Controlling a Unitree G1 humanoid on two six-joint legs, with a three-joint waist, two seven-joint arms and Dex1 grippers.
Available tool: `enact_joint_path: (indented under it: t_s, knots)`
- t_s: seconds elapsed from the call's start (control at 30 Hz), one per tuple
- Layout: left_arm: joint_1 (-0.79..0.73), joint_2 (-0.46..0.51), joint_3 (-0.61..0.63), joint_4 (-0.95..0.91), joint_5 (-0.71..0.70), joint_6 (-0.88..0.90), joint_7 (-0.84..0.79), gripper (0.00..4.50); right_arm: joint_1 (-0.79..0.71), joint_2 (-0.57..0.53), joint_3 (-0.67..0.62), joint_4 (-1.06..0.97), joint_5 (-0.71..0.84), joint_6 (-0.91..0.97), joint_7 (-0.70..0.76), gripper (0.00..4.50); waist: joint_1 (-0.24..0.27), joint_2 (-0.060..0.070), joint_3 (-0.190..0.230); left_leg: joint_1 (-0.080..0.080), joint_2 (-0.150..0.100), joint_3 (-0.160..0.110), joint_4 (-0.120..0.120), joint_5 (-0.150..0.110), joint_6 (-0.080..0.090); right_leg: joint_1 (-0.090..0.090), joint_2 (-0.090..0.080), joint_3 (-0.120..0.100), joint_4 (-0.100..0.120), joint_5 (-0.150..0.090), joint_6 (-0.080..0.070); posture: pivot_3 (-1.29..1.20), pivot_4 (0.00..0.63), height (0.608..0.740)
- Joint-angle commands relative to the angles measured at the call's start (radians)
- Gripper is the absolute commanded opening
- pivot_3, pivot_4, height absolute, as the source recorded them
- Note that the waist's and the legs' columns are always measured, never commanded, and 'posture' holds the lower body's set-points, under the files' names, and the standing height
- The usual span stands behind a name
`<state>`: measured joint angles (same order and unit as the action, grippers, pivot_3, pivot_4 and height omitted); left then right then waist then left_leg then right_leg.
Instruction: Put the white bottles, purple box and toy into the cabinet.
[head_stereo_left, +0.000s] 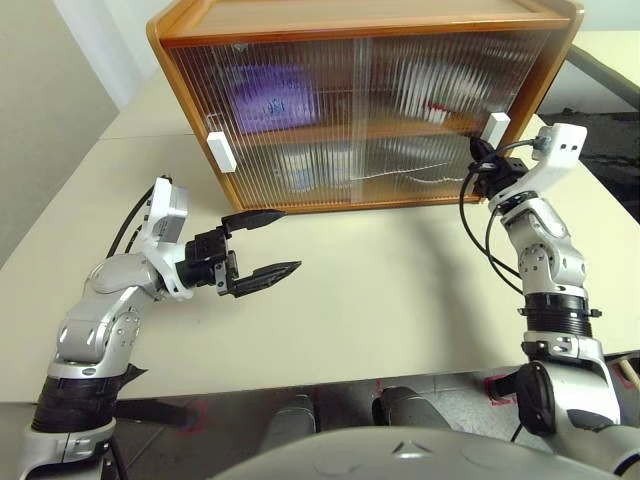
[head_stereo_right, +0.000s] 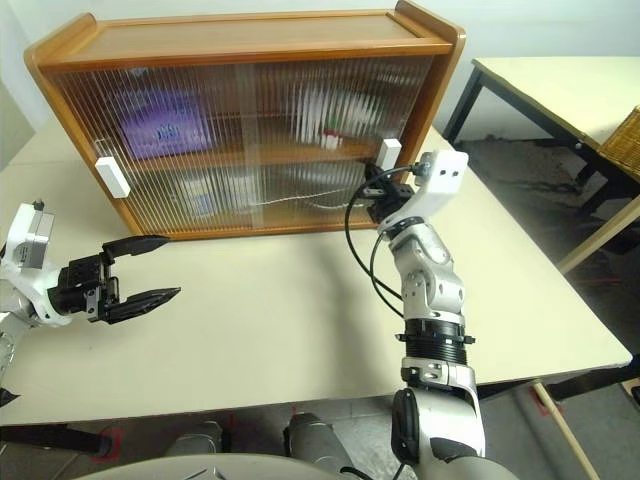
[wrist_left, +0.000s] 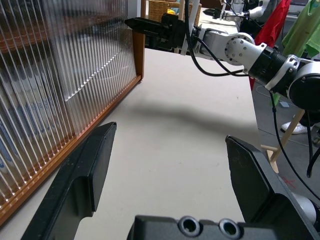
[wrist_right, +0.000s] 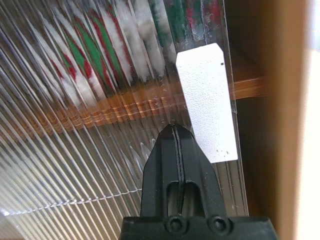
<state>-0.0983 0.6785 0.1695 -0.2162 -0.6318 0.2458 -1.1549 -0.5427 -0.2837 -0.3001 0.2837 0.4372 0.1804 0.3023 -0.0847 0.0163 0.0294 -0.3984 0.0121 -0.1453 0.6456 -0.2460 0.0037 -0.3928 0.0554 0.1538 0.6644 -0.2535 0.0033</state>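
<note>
Behind the cabinet's (head_stereo_left: 360, 110) ribbed doors, the purple box (head_stereo_left: 268, 98) at upper left was a blur; the red-green smear (wrist_right: 95, 55) was perhaps the toy.

Left arm enters from the lower left of the left eye view, forearm angled up and inward, wrist bent so the left gripper (head_stereo_left: 268, 242) points level toward frame centre. Its two black fingers (wrist_left: 82, 175) stand wide apart, one above the other, nothing between them.

Right arm rises from the lower right, elbow bent, forearm running up toward the right of centre. Right gripper (wrist_right: 176, 145) points forward, slightly raised, fingers pressed flat together, holding nothing.
</note>
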Motion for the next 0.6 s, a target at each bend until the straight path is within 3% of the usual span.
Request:
enact_joint_path:
  t_s: [0.03,0.3,0.4,0.5,0.6]
  knots:
    - [-0.001,-0.004,-0.013,0.019,0.013,-0.014,-0.010,4.50,-0.029,-0.017,-0.037,0.038,-0.005,-0.026,-0.025,0.03,-0.001,0.000,0.000,0.000,0.000,0.000,0.000,0.000,0.000,0.000,0.000,0.000,0.000,0.000,-0.001,-0.13,0.046,0.740]
    - [0.001,-0.005,-0.006,0.035,0.017,-0.026,-0.024,4.50,-0.037,-0.027,-0.040,0.038,0.014,-0.020,0.004,0.03,0.000,0.000,0.000,0.000,-0.002,-0.001,0.002,0.001,0.002,0.000,-0.001,0.001,-0.001,0.004,0.000,-0.13,0.040,0.740]
    - [0.008,0.003,0.004,0.037,0.018,-0.028,-0.026,4.50,-0.013,-0.029,-0.028,-0.020,0.087,0.043,0.098,0.03,-0.001,0.000,0.000,-0.001,-0.002,-0.001,0.001,0.001,0.002,0.000,-0.001,0.001,-0.001,0.004,-0.001,-0.12,0.039,0.740]
    - [0.016,0.023,0.038,0.036,0.005,-0.018,-0.019,4.50,0.047,-0.071,0.009,-0.131,0.160,0.127,0.247,0.57,-0.002,0.000,0.000,0.000,-0.002,-0.001,0.001,0.001,0.001,0.000,0.001,0.000,-0.001,0.002,-0.002,-0.13,0.045,0.740]
    - [0.034,0.035,0.072,0.038,-0.007,-0.015,-0.012,4.50,0.114,-0.119,-0.006,-0.193,0.220,0.169,0.352,1.67,-0.002,-0.001,-0.001,0.000,-0.002,-0.001,0.000,0.001,0.000,0.000,0.001,-0.001,-0.001,-0.001,0.001,-0.14,0.043,0.740]
